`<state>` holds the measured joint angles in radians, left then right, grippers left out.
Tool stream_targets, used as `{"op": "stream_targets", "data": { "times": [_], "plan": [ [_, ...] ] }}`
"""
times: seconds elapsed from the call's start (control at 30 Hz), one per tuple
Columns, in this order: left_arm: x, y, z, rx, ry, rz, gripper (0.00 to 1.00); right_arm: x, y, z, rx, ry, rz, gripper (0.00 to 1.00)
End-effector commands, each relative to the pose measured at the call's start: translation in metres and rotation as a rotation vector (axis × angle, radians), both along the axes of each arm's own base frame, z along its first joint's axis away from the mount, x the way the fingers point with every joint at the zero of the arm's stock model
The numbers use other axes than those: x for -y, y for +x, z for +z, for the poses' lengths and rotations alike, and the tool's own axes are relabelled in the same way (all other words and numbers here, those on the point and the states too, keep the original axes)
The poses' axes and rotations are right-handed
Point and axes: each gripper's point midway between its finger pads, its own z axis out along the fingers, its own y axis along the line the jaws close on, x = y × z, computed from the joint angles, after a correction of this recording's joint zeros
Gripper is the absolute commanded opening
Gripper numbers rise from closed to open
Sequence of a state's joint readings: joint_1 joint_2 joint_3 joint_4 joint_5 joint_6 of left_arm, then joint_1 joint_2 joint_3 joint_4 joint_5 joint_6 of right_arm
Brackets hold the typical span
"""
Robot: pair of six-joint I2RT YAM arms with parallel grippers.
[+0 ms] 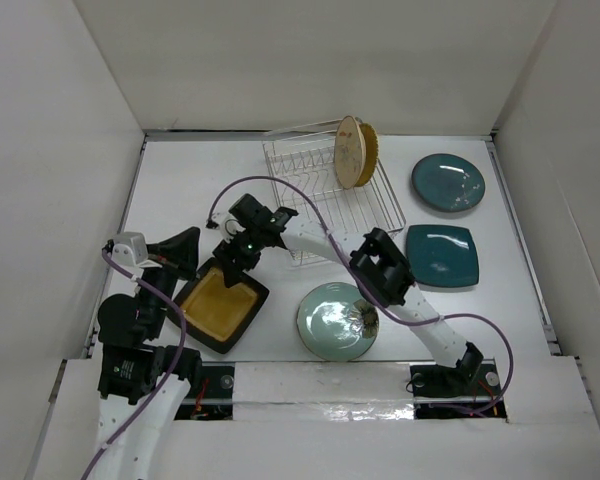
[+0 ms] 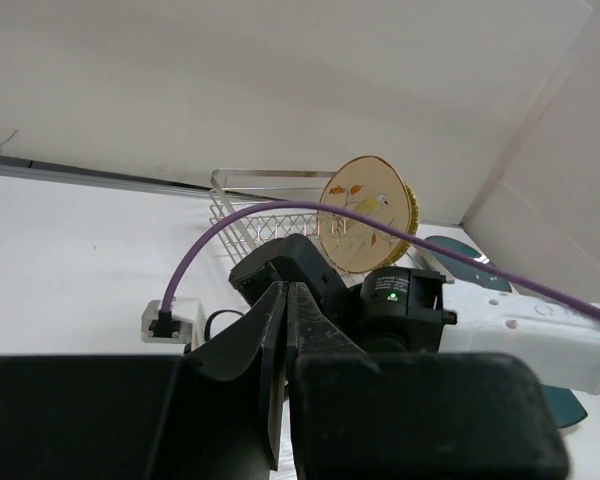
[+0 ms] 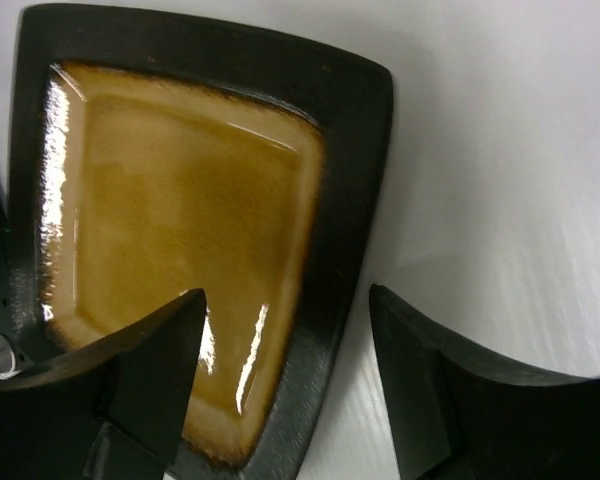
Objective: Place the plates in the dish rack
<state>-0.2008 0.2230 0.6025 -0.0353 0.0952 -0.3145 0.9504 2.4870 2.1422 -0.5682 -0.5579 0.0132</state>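
The right gripper (image 3: 286, 300) is seen closest, its two fingers spread wide with nothing clamped between them. One finger is placed over the mustard centre of the square black-rimmed plate (image 3: 180, 200) and the other over the white table (image 3: 500, 150), so that the plate's rim is straddled. Whether the rim is touched cannot be told. The left gripper (image 2: 285, 300) is closed, finger against finger, with nothing held, and is held high above the table, pointing roughly level.

Further out, a pale green plate (image 1: 330, 325) is laid near the front of the table, partly covered by the right arm (image 1: 400, 295). Two round tan plates (image 1: 350, 152) are stood upright in the wire rack (image 1: 300, 165) at the far side. A round teal plate (image 1: 448, 182) and a square teal plate (image 1: 440, 255) are laid flat to the right of the rack.
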Motion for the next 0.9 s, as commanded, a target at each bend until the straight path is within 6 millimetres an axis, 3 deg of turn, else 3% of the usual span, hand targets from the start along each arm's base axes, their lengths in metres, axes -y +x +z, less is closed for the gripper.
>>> {"op": "stream_targets", "data": {
  "times": [0.0,0.17,0.2,0.27,0.3,0.4,0.43,0.57,0.67,0.7,0.77,0.8,0.87],
  "plan": [
    [-0.005,-0.009,0.026,0.085,-0.006,0.015,0.01,-0.009,-0.036,-0.012,-0.091,0.002,0.118,0.69],
    [-0.004,-0.011,0.028,0.092,-0.004,0.012,0.01,-0.020,-0.046,-0.015,-0.196,0.043,0.129,0.54],
    [-0.005,-0.010,0.027,0.086,-0.004,0.015,0.01,-0.022,-0.046,-0.015,-0.201,0.052,0.130,0.43],
    [-0.005,-0.010,0.023,0.070,-0.002,0.019,0.01,-0.024,-0.049,-0.020,-0.237,0.056,0.128,0.34],
    [-0.005,-0.010,0.023,0.071,0.000,0.020,0.01,-0.028,-0.049,-0.019,-0.239,0.080,0.130,0.20],
    [-0.005,-0.010,0.023,0.071,0.000,0.020,0.01,-0.033,-0.051,-0.017,-0.263,0.114,0.122,0.00],
    [-0.006,-0.010,0.023,0.071,0.001,0.021,0.01,-0.034,-0.051,-0.013,-0.265,0.123,0.124,0.00],
    [-0.007,-0.010,0.023,0.072,-0.001,0.027,0.01,-0.046,-0.049,0.028,-0.254,0.215,0.134,0.00],
    [-0.007,-0.010,0.023,0.070,-0.003,0.031,0.01,-0.060,-0.038,0.085,-0.183,0.329,0.110,0.00],
    [-0.008,-0.009,0.023,0.068,-0.003,0.033,0.01,-0.065,-0.032,0.116,-0.129,0.391,0.096,0.00],
    [-0.008,-0.009,0.024,0.070,-0.004,0.034,0.01,-0.067,-0.012,0.149,-0.051,0.438,0.015,0.00],
    [-0.008,-0.009,0.024,0.070,-0.004,0.034,0.01,-0.064,-0.002,0.181,0.003,0.490,-0.014,0.00],
    [-0.008,-0.009,0.024,0.069,-0.005,0.034,0.01,-0.060,0.016,0.211,0.076,0.531,-0.096,0.00]
  ]
}}
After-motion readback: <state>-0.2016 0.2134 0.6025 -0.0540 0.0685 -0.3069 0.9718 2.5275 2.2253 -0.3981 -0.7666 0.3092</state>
